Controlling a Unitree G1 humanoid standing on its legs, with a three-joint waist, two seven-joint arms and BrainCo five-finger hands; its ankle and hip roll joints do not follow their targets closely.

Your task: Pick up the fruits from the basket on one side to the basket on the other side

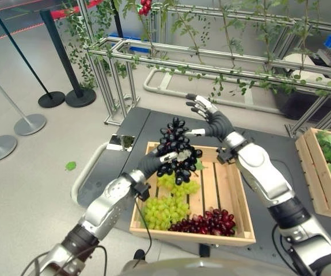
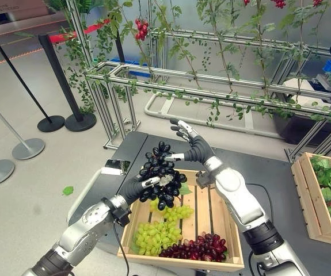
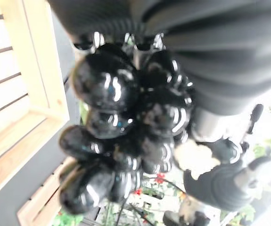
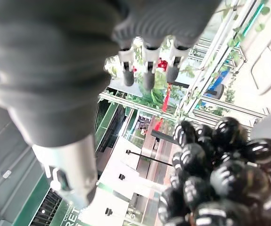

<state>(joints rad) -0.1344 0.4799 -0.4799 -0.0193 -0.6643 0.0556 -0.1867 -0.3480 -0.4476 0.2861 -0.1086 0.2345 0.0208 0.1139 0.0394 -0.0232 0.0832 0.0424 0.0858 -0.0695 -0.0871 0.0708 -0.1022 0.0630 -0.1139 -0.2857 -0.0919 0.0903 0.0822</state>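
Note:
A bunch of black grapes [image 1: 177, 150] hangs above the far left part of a wooden crate [image 1: 191, 237], with my left hand [image 1: 153, 163] shut on it from the left. The same black grapes [image 3: 121, 132] sit right against that hand in the left wrist view. My right hand [image 1: 213, 119] is open just right of and above the bunch, fingers spread, thumb close to its top. In the right wrist view the straight fingers [image 4: 147, 70] stand apart from the black grapes [image 4: 220, 174]. Green grapes [image 1: 165, 210] and red grapes [image 1: 208, 221] lie in the crate.
A second wooden crate [image 1: 309, 172] with leafy greens and red fruit stands at the right on the dark table [image 1: 136, 123]. Behind the table runs a metal frame [image 1: 153, 54] hung with vines. Stanchion bases [image 1: 30, 123] stand on the floor to the left, near a green leaf [image 1: 70, 165].

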